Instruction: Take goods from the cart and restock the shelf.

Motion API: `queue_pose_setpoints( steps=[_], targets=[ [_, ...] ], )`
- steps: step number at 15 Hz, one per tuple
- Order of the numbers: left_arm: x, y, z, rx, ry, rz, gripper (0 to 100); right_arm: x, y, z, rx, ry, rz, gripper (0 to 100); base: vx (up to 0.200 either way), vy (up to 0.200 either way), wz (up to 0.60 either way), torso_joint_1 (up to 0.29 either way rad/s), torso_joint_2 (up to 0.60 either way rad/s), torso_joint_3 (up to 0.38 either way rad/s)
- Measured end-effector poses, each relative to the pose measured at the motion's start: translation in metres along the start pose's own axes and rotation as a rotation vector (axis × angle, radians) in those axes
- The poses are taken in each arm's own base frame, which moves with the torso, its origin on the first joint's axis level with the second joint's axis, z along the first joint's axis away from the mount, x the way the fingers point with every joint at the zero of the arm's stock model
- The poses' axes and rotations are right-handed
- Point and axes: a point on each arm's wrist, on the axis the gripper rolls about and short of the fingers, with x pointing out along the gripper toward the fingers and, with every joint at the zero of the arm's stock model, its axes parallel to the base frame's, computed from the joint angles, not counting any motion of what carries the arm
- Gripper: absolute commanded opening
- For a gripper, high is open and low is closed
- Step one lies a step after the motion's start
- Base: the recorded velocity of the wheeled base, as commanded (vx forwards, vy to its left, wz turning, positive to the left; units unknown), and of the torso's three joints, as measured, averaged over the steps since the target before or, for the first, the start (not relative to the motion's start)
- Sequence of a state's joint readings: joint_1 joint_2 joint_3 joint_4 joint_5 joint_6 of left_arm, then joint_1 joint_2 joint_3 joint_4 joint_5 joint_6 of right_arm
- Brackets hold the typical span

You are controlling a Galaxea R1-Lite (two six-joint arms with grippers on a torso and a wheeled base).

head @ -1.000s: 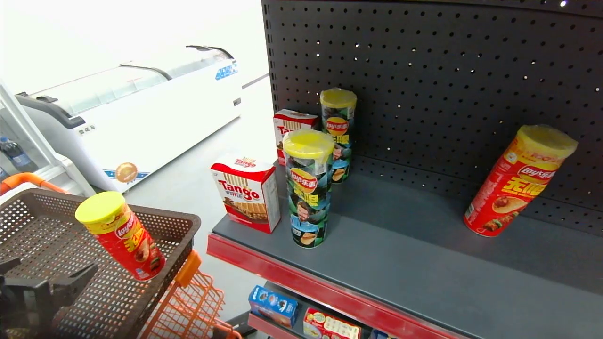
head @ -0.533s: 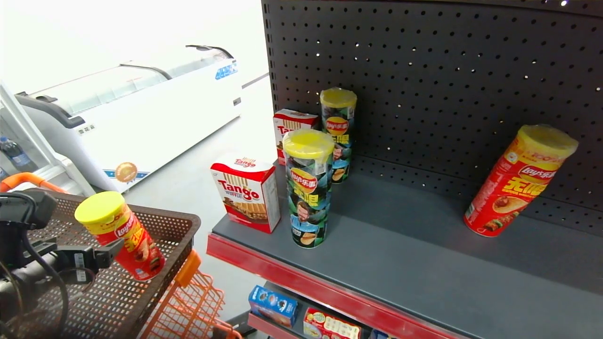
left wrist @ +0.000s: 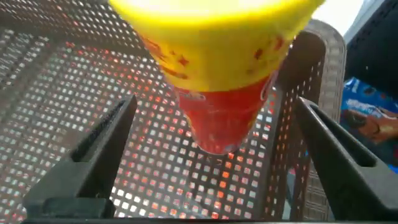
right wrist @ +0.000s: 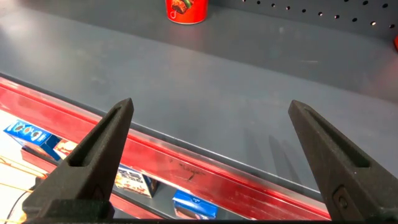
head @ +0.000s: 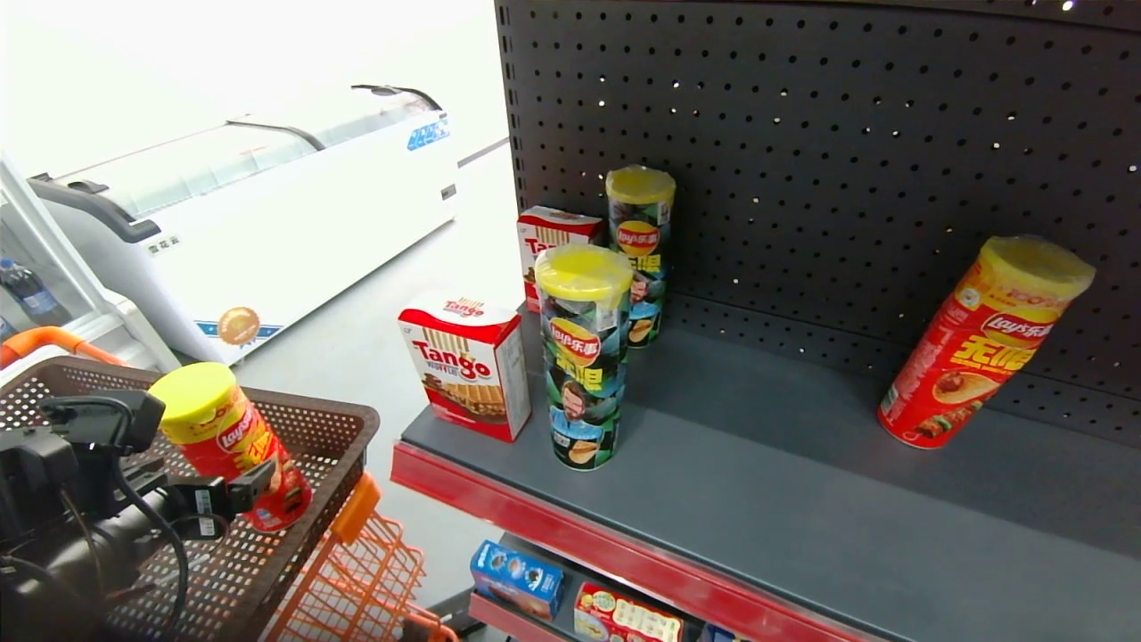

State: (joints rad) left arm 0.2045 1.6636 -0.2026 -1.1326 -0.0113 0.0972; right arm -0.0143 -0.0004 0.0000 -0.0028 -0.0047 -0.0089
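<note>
A red chips can (head: pixel 233 446) with a yellow lid stands tilted in the brown cart basket (head: pixel 355 417). My left gripper (head: pixel 221 489) is open at the can; in the left wrist view the red chips can (left wrist: pixel 221 93) sits between the spread fingers of the left gripper (left wrist: pixel 214 106). My right gripper (right wrist: pixel 211 107) is open with nothing in it, hovering over the front part of the grey shelf board (right wrist: pixel 249 68). Another red can (head: pixel 980 343) stands upright in front of the pegboard on the shelf (head: pixel 758 464).
Two green chips cans (head: pixel 584 357) (head: pixel 639 254) and two wafer boxes (head: pixel 468 366) (head: pixel 553 236) stand at the shelf's left end. The shelf's middle is bare. A red front lip (head: pixel 570 535) edges the shelf, with small boxes (head: pixel 517 578) on the lower level. A white freezer (head: pixel 267 214) stands behind the cart.
My left arm has come down and moved right toward the red can in the basket; its fingers now flank the can. The shelf goods have not moved.
</note>
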Motion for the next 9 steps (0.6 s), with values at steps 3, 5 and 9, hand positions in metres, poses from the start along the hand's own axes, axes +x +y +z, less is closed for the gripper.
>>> queue_pose_setpoints(
  steps=[3, 5, 9],
  targets=[
    [0.011, 0.004, -0.007, -0.009, 0.023, 0.015, 100, 0.0, 0.0, 0.0, 0.0, 0.0, 0.0, 100, 0.0, 0.0, 0.0, 0.0, 0.0, 0.0],
    [0.018, 0.007, -0.011, -0.018, 0.043, 0.025, 100, 0.0, 0.0, 0.0, 0.0, 0.0, 0.0, 100, 0.0, 0.0, 0.0, 0.0, 0.0, 0.0],
    [0.033, 0.009, -0.01, -0.021, 0.042, 0.031, 100, 0.0, 0.0, 0.0, 0.0, 0.0, 0.0, 100, 0.0, 0.0, 0.0, 0.0, 0.0, 0.0]
  ],
)
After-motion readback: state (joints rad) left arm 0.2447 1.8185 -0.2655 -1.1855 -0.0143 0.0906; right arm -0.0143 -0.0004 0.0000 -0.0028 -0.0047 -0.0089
